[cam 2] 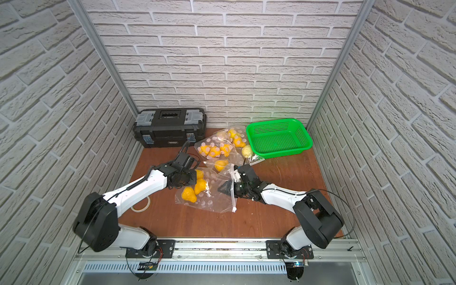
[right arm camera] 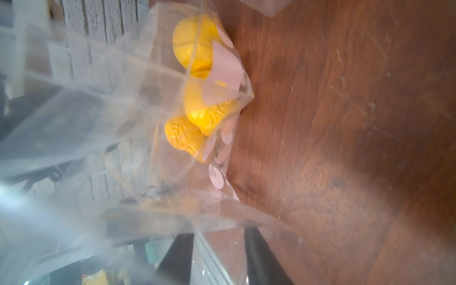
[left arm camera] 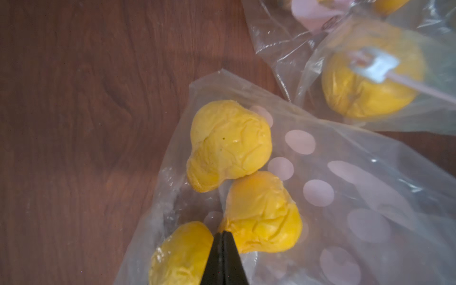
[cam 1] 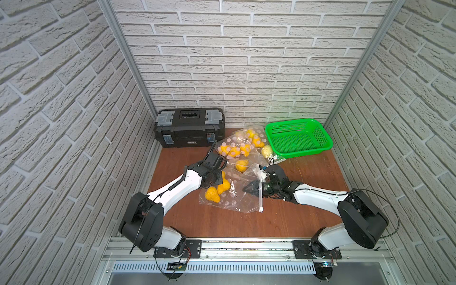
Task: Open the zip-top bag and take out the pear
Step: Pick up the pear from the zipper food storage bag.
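A clear zip-top bag [cam 1: 229, 197] with pink dots lies mid-table and holds three yellow pears [cam 1: 212, 195] [left arm camera: 229, 145] [right arm camera: 207, 108]. My left gripper [left arm camera: 222, 233] points down onto the bag's closed end. Its jaws are shut, with the tips above the pears [left arm camera: 261, 214]. Whether film is pinched does not show. My right gripper [right arm camera: 218, 244] [cam 1: 244, 188] is at the bag's mouth. Its jaws stand apart, the film is draped over them, and the zip strip [cam 1: 260, 196] crosses between the fingers [right arm camera: 259, 251].
More bags of pears [cam 1: 237, 148] lie behind, one holding a single pear [cam 1: 241, 165]. A green basket [cam 1: 298, 138] stands at the back right and a black toolbox [cam 1: 190, 128] at the back left. A tape roll [cam 2: 142, 207] lies under the left arm.
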Controlling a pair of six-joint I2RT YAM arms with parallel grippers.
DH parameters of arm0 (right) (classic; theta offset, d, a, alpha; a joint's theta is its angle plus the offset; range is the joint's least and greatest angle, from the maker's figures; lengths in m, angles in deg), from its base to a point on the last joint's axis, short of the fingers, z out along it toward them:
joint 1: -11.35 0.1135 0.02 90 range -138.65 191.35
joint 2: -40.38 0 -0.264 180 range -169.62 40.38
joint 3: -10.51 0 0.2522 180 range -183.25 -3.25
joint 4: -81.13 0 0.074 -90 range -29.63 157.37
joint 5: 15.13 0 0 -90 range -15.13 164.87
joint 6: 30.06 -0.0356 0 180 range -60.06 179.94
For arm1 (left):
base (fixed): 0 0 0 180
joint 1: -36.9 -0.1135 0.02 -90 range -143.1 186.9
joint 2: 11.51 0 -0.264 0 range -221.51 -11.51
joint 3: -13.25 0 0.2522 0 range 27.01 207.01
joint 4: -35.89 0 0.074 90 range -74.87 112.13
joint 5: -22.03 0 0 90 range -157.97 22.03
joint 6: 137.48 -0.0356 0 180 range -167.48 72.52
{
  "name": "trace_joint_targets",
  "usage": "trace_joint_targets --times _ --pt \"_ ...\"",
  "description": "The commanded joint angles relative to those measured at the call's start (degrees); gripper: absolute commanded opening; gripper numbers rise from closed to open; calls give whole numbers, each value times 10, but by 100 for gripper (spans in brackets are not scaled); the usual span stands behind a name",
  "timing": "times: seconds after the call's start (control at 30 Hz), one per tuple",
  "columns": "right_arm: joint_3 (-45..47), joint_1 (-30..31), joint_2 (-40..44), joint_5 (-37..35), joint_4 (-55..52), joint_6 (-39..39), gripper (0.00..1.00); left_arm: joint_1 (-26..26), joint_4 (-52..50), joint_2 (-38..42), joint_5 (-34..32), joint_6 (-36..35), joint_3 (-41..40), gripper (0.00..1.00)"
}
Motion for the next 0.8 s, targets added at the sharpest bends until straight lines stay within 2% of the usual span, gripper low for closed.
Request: trace_joint_targets --times 0.0,0.13,0.23,0.33,0.53,0.67,0.77 --pt "11 -3 39 40 4 -51 38 -5 56 -25 36 1 -13 0" --pt "33 -3 51 55 90 -133 35 -1 87 -55 54 7 -20 0" --pt "39 -2 29 33 166 -193 34 5 105 -76 67 10 -23 0" --pt "27 0 -14 5 211 -220 33 19 125 -84 80 14 -25 0" --pt "-13 10 -116 -8 296 -249 28 44 150 -91 95 25 -29 0" --pt "-10 6 -146 -53 253 -224 29 48 152 -79 83 34 -42 0" --pt "-8 0 -145 -96 164 -184 28 48 138 -65 69 36 -51 0"
